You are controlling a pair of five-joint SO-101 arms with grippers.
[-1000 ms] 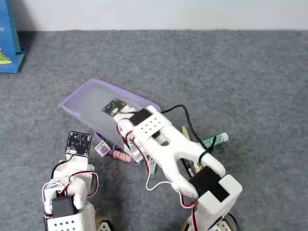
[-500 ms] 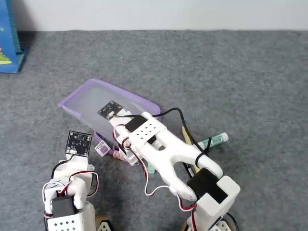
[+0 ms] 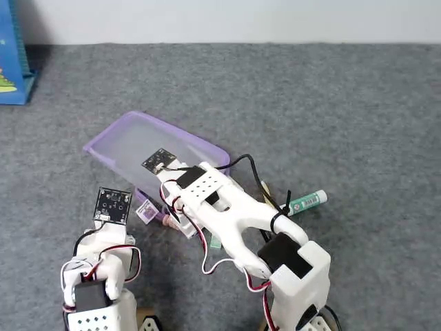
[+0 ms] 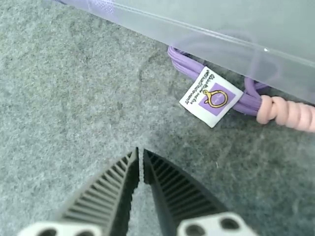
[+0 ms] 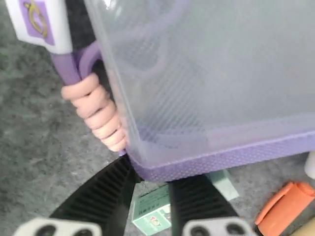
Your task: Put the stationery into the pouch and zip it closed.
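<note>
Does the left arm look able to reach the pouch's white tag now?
Probably yes: only bare carpet lies between the left gripper and the white tag, though it is shut and must open first.

A grey, felt-like cover lies over the whole table (image 3: 358,117), its nap even and plain. Along the far side runs a white wall (image 3: 241,19). In the far left corner a blue box (image 3: 12,65) stands upright at the picture's edge, cut off by it, with a green shape on its face. A dark strip shows just behind the box, where wall and table meet.
</note>
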